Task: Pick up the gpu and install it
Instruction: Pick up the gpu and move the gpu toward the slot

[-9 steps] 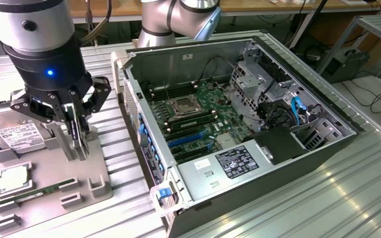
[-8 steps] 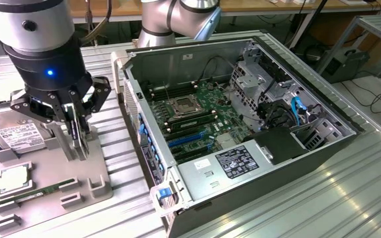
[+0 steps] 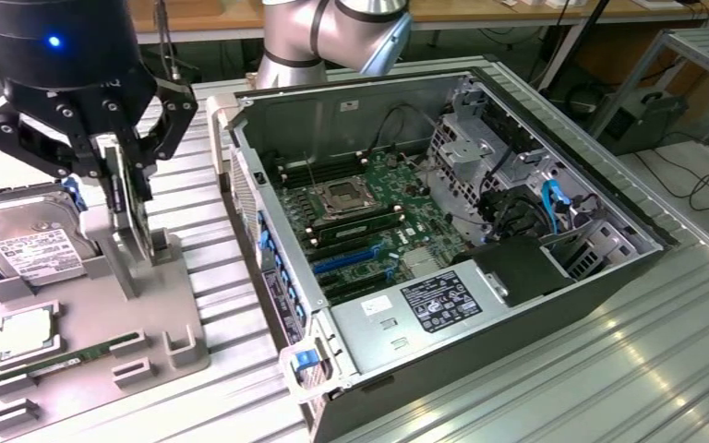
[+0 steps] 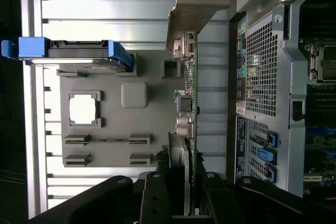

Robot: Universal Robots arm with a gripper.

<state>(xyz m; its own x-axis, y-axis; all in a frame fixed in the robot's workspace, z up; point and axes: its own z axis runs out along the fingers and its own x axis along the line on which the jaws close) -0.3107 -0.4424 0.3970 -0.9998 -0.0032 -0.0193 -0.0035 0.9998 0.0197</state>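
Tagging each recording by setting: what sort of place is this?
Probably a robotics lab set up for computer assembly: an open computer case lies on a ribbed metal table, a grey fixture beside it holds loose parts, and a robot arm rises behind.
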